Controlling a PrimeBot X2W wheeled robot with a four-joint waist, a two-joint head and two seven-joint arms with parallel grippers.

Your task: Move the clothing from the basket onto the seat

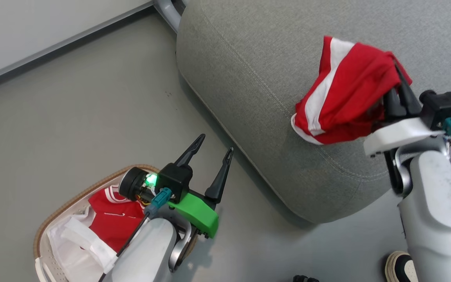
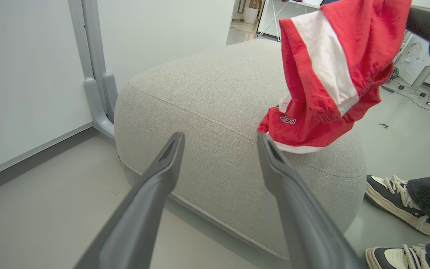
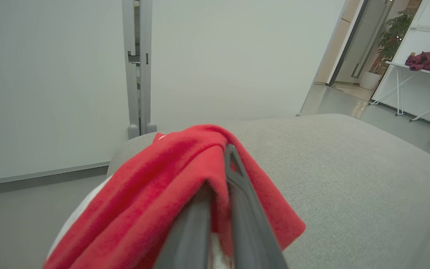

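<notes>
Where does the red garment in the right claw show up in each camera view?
Head view: upper right, red garment pinched by the right claw, above the seat edge.
Left wrist view: upper right, hanging over the seat's corner.
Right wrist view: lower centre, draped over the claw's fingers.
Shared landmark: the light-grey seat under it.

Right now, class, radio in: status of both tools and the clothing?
Right tool shut on red garment over seat. Left tool open, empty. More clothing in basket. Person's shoe nearby.
</notes>
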